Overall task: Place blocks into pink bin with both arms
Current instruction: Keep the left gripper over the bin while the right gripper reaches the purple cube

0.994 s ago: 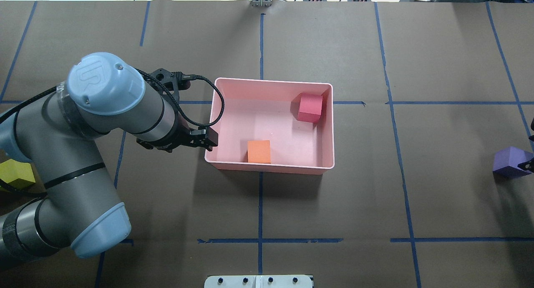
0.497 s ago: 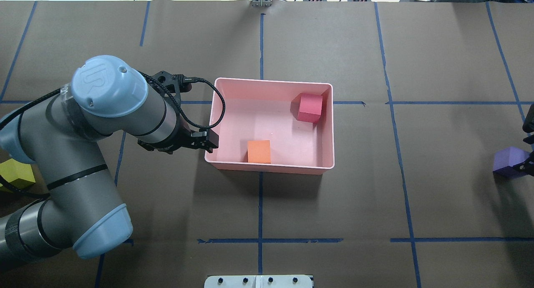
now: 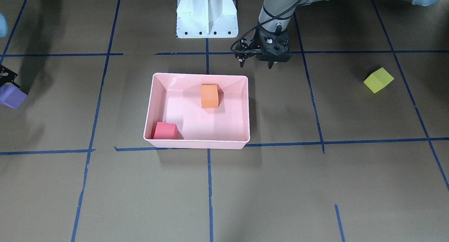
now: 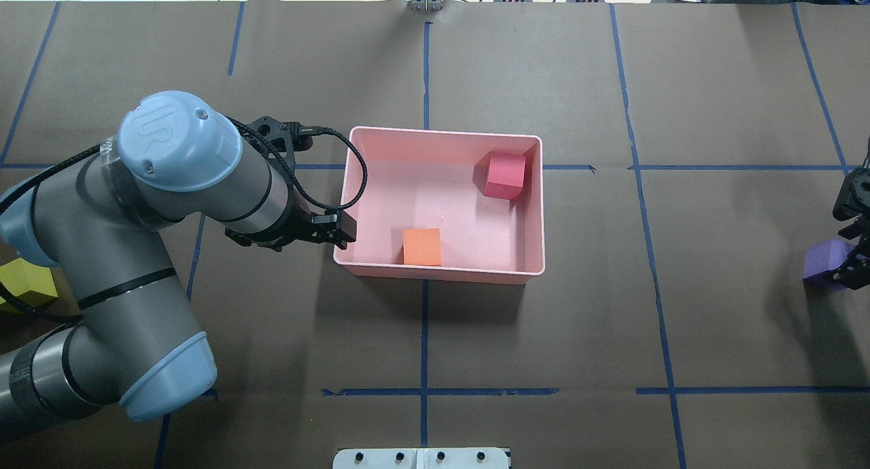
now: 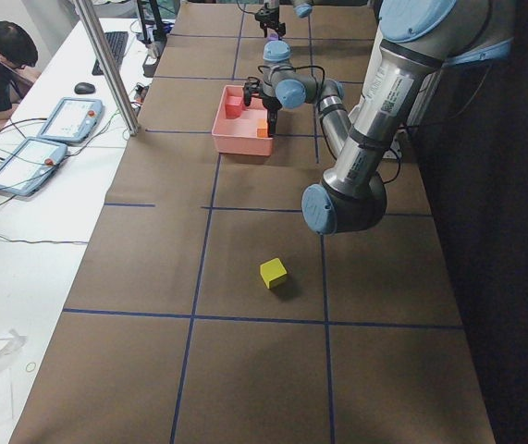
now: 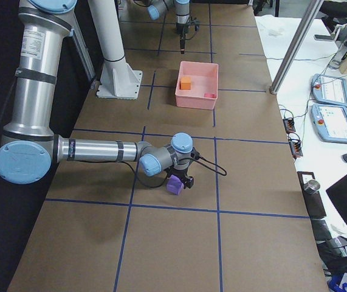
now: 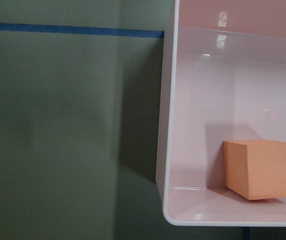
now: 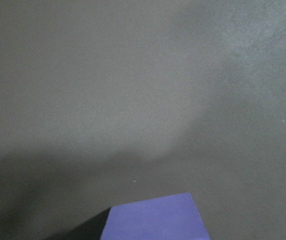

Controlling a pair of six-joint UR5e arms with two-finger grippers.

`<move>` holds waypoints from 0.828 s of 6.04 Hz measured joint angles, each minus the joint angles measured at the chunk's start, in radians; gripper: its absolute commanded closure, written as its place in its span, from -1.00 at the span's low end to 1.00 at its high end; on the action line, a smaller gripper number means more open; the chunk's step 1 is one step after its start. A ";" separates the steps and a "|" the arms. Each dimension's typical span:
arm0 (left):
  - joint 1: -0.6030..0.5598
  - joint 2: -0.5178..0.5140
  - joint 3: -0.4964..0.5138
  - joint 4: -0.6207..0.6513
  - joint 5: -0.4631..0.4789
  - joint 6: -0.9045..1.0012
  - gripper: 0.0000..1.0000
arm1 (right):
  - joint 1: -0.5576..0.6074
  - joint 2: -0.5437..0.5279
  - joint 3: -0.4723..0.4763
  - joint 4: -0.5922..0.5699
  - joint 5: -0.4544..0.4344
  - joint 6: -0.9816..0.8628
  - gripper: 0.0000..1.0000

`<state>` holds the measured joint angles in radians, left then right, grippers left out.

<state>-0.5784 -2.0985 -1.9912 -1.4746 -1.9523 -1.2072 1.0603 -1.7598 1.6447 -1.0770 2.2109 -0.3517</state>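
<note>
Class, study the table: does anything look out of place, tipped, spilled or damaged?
Nothing looks spilled or damaged. The red block and orange block sit in the bin. The purple block and yellow-green block lie outside it, far apart on opposite sides.

"Where's the purple block [image 6: 174, 186]?"
"On the counter [image 6: 252, 182], right at the right hand [image 6: 183, 182]."
"And the pink bin [image 6: 195, 102]?"
"Well beyond, holding the orange block [image 6: 186, 83] and the red block [image 6: 210, 95]."

Pink bin [image 4: 535, 211] with an orange block [image 4: 421, 247] and red block [image 4: 505, 175]; purple block [image 4: 822, 264] at three o'clock, yellow-green block [image 4: 30, 282] at nine; brown table [image 4: 544, 333], blue tape lines [image 4: 423, 340]
</note>
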 measured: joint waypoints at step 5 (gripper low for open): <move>-0.017 0.001 0.015 0.010 0.001 0.047 -1.00 | -0.017 -0.004 0.000 -0.014 -0.002 0.047 -0.19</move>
<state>-0.5952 -2.0971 -1.9759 -1.4642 -1.9515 -1.1599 1.0431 -1.7638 1.6443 -1.0910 2.2092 -0.3045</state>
